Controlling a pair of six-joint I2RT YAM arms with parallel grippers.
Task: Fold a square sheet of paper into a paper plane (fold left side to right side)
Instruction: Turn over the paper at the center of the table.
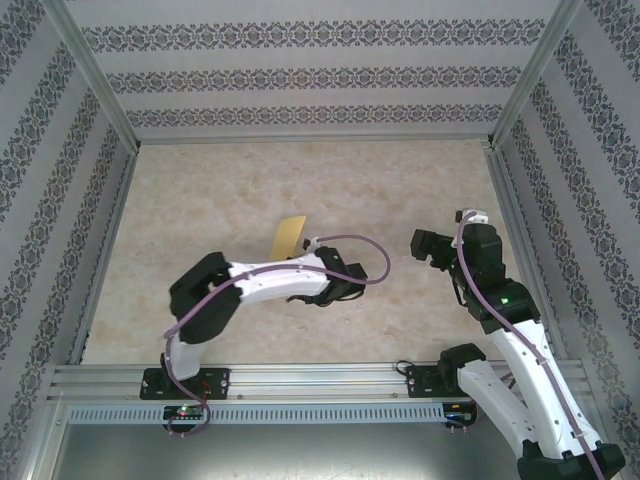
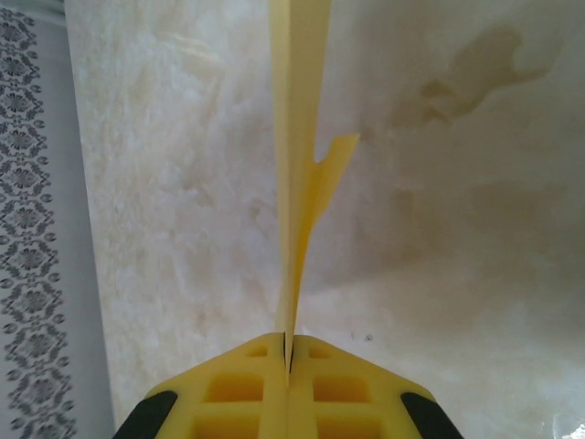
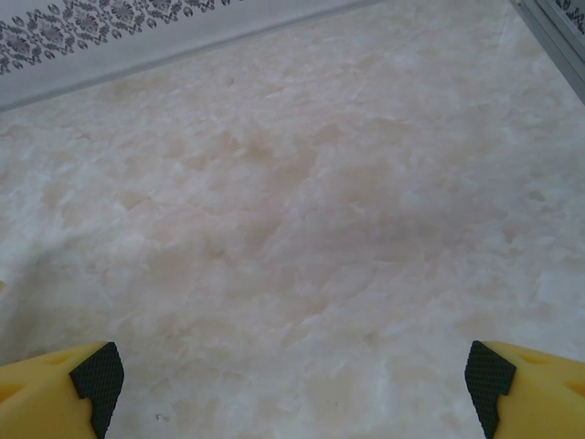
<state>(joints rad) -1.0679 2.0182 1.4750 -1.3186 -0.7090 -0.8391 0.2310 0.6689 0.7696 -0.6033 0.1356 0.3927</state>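
Sheet of paper (image 2: 297, 137) folded into narrow yellow layers, seen edge-on from the left wrist and pinched at its near end between the closed yellow fingers (image 2: 233, 398) of the left gripper (image 2: 288, 352), with one loose flap curling off to the right partway along. From the top camera, the sheet of paper (image 1: 290, 235) poking out as a small tilted yellow strip past the far side of the left forearm, near the middle of the marbled table (image 1: 400, 180); cannot tell whether touching the surface there. Well apart to the right, the right gripper (image 1: 425, 245) facing left, jaws spread wide over bare table, its black-padded fingertips (image 3: 96, 375) at the two lower corners of its own wrist view. Purple cable (image 1: 368, 255) looping above the left wrist. Patterned walls (image 1: 300, 75) on three sides, metal rail (image 1: 300, 380) along the near edge by the arm bases
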